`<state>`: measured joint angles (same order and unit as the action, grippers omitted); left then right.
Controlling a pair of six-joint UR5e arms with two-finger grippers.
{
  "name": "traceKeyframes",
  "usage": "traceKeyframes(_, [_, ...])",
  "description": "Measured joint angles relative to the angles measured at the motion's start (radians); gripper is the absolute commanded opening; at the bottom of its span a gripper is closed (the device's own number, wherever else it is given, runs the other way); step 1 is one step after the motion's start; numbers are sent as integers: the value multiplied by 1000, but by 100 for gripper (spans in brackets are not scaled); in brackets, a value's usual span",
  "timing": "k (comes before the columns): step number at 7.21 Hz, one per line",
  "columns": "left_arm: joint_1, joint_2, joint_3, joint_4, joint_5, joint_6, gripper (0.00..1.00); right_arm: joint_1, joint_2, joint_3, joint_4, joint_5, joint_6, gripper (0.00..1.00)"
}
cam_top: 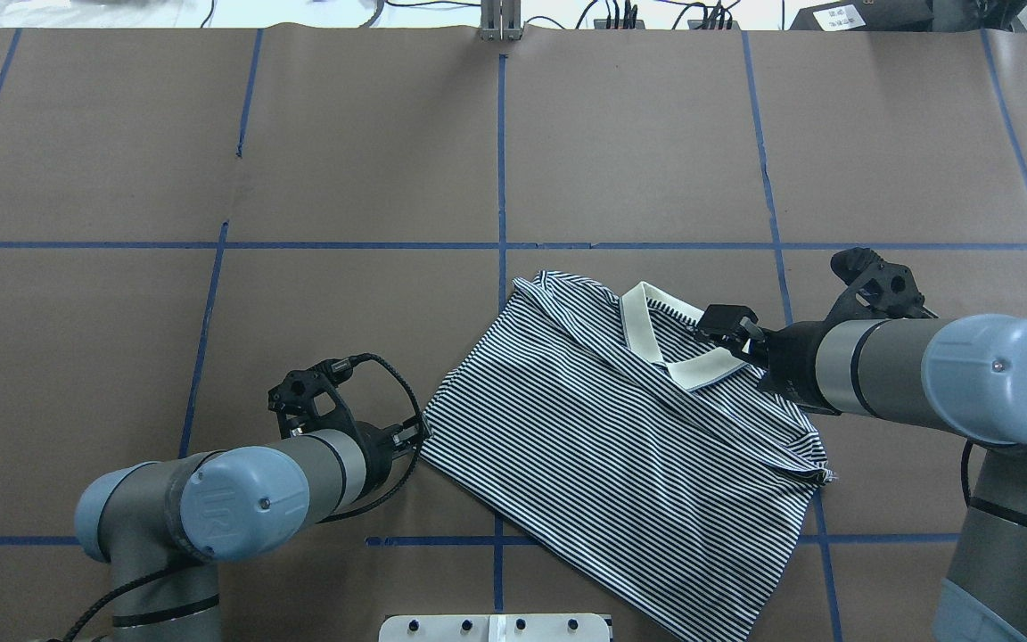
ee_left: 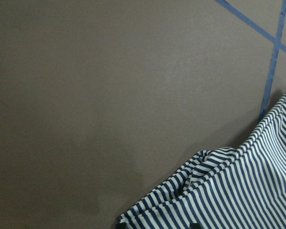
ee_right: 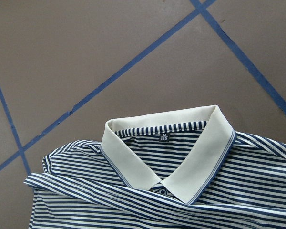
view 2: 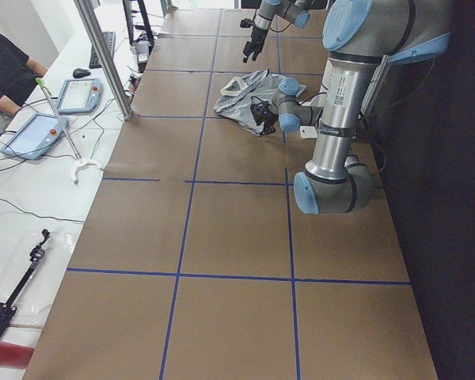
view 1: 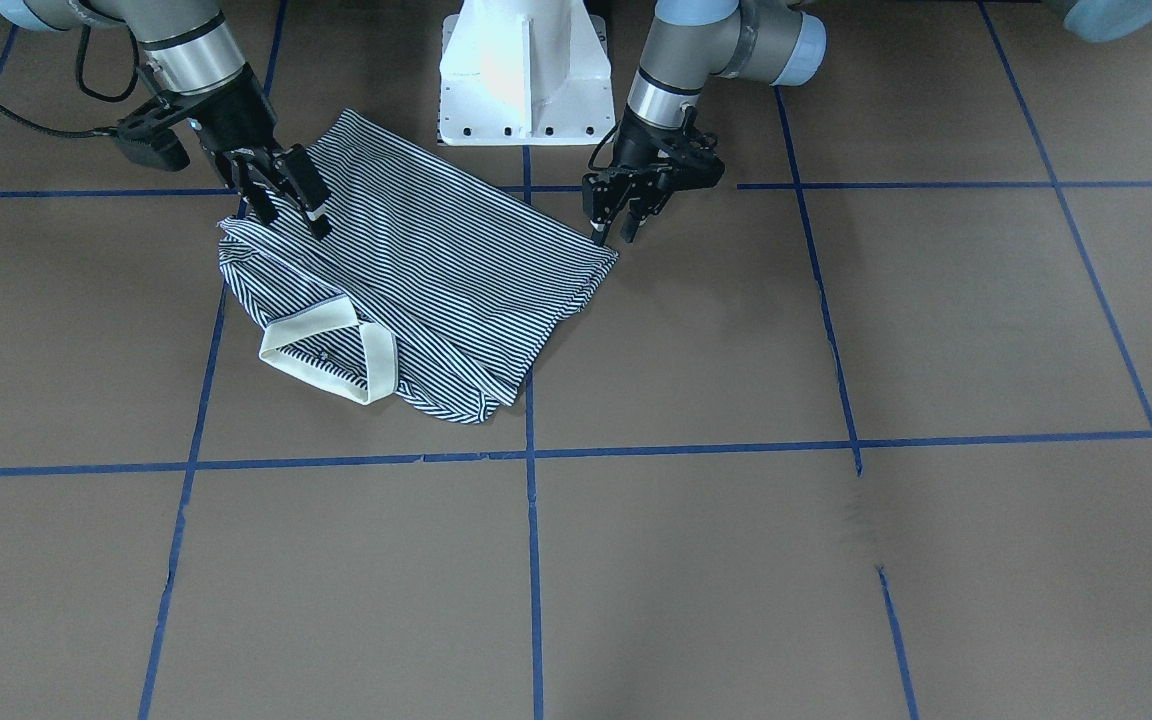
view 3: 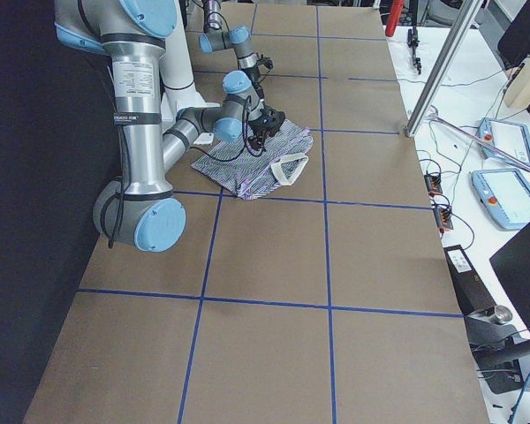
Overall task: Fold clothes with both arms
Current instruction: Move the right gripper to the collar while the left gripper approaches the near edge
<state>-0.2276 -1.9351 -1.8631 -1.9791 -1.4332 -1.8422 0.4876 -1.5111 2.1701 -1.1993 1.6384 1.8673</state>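
Navy-striped polo shirt (cam_top: 620, 446) lies folded; left pincer (view 1: 613, 235) parted at its corner, right pincer (view 1: 288, 212) parted near collar (ee_right: 131, 155).

Striped polo shirt (cam_top: 620, 464), cream collar (cam_top: 643, 325), loosely folded

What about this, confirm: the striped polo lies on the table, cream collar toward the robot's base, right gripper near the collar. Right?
No: the cream collar points away from the robot's base, as the overhead exterior view shows. The polo lies on the table, right gripper near the collar.
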Motion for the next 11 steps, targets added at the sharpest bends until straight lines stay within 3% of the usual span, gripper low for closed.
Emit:
traceKeyframes(8, [3, -31, 56, 8, 0, 4, 49, 0, 2, -37, 1, -7, -1, 100])
traceKeyframes(9, [2, -31, 57, 8, 0, 4, 45, 0, 2, -37, 1, -8, -1, 100])
traceKeyframes(11, [0, -32, 60, 8, 0, 3, 14, 0, 0, -38, 1, -9, 0, 100])
